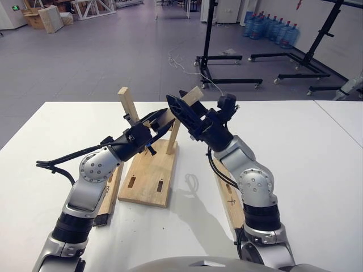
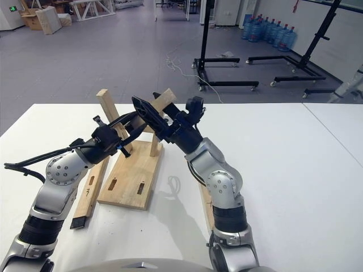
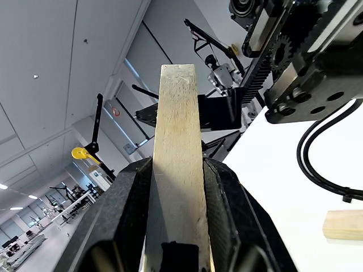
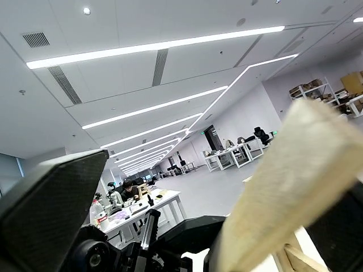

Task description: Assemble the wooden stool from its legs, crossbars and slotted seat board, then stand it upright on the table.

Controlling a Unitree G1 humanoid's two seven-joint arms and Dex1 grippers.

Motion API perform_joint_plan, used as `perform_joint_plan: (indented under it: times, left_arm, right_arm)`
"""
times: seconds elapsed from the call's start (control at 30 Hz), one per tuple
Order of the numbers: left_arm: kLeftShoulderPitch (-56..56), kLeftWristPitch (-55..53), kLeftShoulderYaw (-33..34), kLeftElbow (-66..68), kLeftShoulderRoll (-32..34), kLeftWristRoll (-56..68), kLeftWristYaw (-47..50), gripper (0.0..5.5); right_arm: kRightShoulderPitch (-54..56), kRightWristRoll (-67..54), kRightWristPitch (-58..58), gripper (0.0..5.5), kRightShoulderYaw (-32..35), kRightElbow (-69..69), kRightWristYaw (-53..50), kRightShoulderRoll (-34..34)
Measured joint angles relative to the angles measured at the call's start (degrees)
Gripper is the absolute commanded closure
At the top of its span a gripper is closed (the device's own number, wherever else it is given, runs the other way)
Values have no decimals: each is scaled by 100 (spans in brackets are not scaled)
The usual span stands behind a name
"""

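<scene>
A broad white table [image 1: 317, 170] carries the work. A second white tabletop [image 1: 346, 122] sits just beside it on the right. Beyond the far edge lies a large hall with a grey floor [image 1: 113, 51]. Black wheeled stands [image 1: 227, 56] are parked at the far right, with a white cable [image 1: 187, 71] trailing on the floor beside them. A row of blue water bottles [image 1: 272, 28] lines the far wall, and pale wooden crates [image 1: 48, 17] sit at the far left.

The slotted seat board [image 1: 148, 178] lies flat near the middle of the table, pale raw wood with two short slots showing at its near end. Two legs rise from its far end and lean apart like a V: the left leg [image 1: 128, 105] tilts left, the right leg [image 1: 193, 95] tilts right. Both are plain square-cut strips in the same light wood.

The left gripper [image 3: 178, 170] has its fingers [image 3: 136, 198] pressed against both flat sides of a separate wooden bar, held in the air. The right gripper [image 1: 177, 97] sits at the far end of that bar with its fingers spread, the bar between them.

One loose wooden bar [image 2: 91, 190] lies flat just left of the seat board, under the left arm. Another bar [image 1: 229, 198] lies to the right of the board, under the right arm.
</scene>
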State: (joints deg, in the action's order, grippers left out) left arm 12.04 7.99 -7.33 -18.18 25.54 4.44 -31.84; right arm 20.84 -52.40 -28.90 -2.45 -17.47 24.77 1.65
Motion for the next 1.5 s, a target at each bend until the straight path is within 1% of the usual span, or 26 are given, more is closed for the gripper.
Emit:
perform_joint_plan:
  times: [0.1, 0.17, 0.3, 0.37, 0.53, 0.8, 0.87, 1.07, 1.13, 1.27, 1.3, 1.37, 1.4, 1.5]
  left_arm:
    - [1, -8, -81, -65, -3, -14, -90, 422]
    - [1, -8, -90, -64, -17, -26, -115, 422]
    - [1, -10, -74, -59, -23, -31, -114, 422]
    - [1, -11, -68, -28, -32, -43, -102, 422]
    - [1, -29, -50, -3, -69, -40, -45, 422]
    - [-11, -187, -20, -102, -97, -35, 8, 422]
    - [-20, -189, -22, -152, -99, -25, 6, 422]
    - [-36, -204, -21, -152, -111, -26, 13, 422]
    - [-42, -262, -21, -160, -148, -26, 18, 374]
    - [-91, -570, 58, -154, -229, -25, 149, 324]
    - [-93, -640, 80, -154, -255, -25, 181, 302]
    - [-115, -737, 129, -160, -271, -26, 263, 283]
    - [-150, -819, 179, -166, -269, -21, 267, 283]
    - [-488, -1038, 641, -304, -240, 170, 417, 283]
  right_arm:
    - [31, 16, 49, 109, 77, 189, -190, 187]
    - [32, 15, 50, 160, 131, 229, -223, 247]
    - [33, 11, 40, 232, 181, 232, -233, 274]
    - [33, 14, 36, 280, 207, 237, -250, 269]
    - [32, 12, 18, 357, 251, 236, -250, 258]
    - [31, -53, -72, 497, 266, 231, -239, 258]
    - [31, -53, -72, 510, 303, 228, -262, 248]
    - [31, -51, -88, 510, 300, 225, -290, 248]
    - [31, -45, -89, 510, 301, 225, -312, 245]
    - [32, -55, -93, 510, 298, 157, -323, 258]
    - [36, -60, -93, 510, 309, 149, -333, 252]
    - [61, -120, -103, 510, 399, 146, -334, 183]
    - [89, -170, -115, 511, 501, 131, -346, 88]
    - [49, -451, -432, 511, 1109, -188, -757, -509]
